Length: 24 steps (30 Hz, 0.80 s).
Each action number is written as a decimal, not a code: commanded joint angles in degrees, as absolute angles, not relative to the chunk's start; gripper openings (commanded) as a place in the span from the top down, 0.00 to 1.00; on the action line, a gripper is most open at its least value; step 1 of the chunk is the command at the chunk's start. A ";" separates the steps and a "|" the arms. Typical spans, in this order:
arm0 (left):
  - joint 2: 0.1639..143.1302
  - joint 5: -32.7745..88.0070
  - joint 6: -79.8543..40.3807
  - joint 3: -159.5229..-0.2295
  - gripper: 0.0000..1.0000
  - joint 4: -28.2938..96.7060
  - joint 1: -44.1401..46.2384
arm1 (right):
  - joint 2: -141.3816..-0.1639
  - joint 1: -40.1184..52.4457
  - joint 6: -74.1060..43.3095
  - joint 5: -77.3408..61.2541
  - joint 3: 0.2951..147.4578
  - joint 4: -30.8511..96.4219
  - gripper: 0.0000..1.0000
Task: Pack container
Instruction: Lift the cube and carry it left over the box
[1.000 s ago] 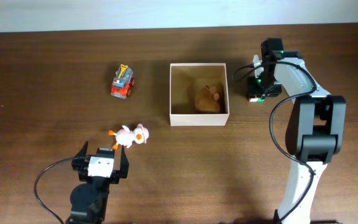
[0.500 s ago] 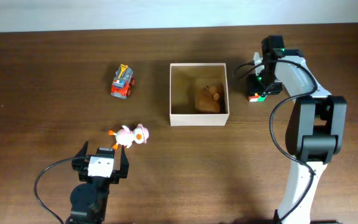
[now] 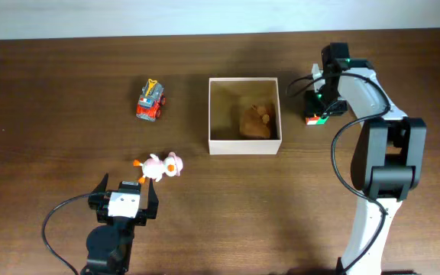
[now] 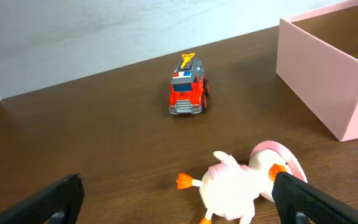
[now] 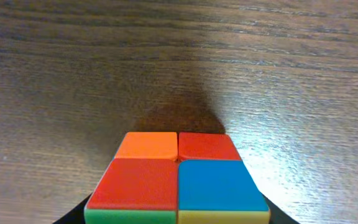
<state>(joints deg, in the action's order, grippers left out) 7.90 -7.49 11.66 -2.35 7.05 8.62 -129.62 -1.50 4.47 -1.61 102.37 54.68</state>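
Observation:
The container (image 3: 244,146) is a square open white box with a tan inside, at the table's middle; a brown toy (image 3: 255,121) lies in it. Its wall shows in the left wrist view (image 4: 328,81). My right gripper (image 3: 321,105) is just right of the box, shut on a multicoloured cube (image 3: 316,118); in the right wrist view the cube (image 5: 178,180) fills the space between the jaws (image 5: 178,216). My left gripper (image 3: 127,188) is open just short of a white and pink duck toy (image 3: 159,166). The duck (image 4: 241,186) lies ahead of the open fingers (image 4: 178,198).
A red fire truck toy (image 3: 151,101) stands left of the container, beyond the duck; it also shows in the left wrist view (image 4: 188,93). The table's far edge meets a pale wall (image 3: 128,19). The right arm's base (image 3: 384,176) stands at the right.
The cube at the right gripper has hardly moved. The left arm, duck and truck have not moved.

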 commanded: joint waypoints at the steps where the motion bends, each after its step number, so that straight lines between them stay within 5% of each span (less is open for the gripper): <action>1: 7.42 -6.90 10.98 -1.87 0.01 6.90 8.80 | -130.54 -1.48 4.03 -1.93 106.15 55.59 0.55; 24: 7.42 -6.90 10.98 -1.87 0.01 6.90 8.80 | -130.54 -0.21 1.43 -6.09 134.06 73.08 0.54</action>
